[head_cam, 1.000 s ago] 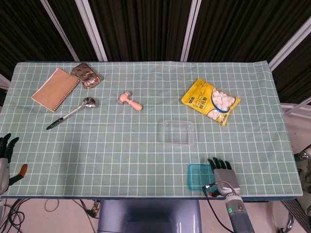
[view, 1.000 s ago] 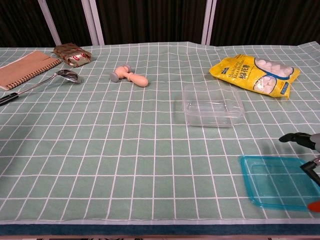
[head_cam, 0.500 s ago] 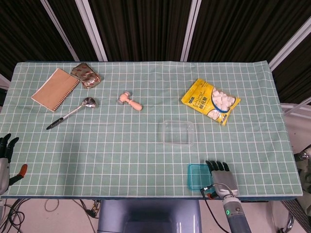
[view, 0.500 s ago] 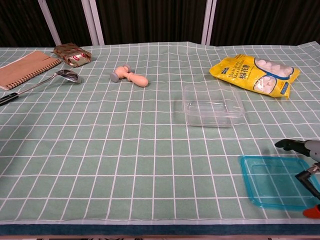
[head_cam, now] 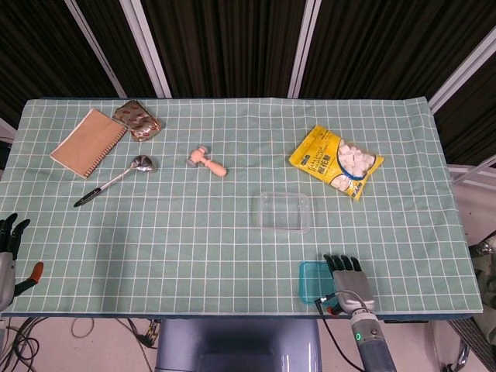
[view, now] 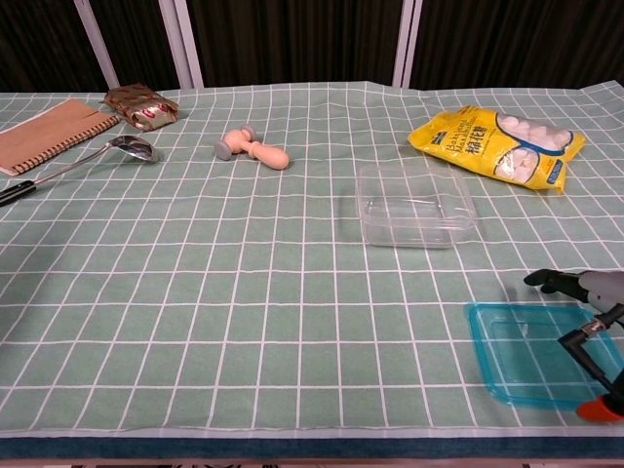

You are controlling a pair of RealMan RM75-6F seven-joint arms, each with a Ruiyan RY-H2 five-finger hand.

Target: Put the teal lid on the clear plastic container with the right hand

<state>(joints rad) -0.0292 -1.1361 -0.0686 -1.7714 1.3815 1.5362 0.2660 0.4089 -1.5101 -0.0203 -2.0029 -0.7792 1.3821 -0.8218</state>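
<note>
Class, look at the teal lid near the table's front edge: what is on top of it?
The right hand covers the teal lid's right part. Contact underneath is hidden; the rest of the lid is bare.

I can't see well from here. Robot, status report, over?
Right hand over teal lid, nothing held. Left hand above table's left end. Clear plastic container uncovered, path clear.
</note>
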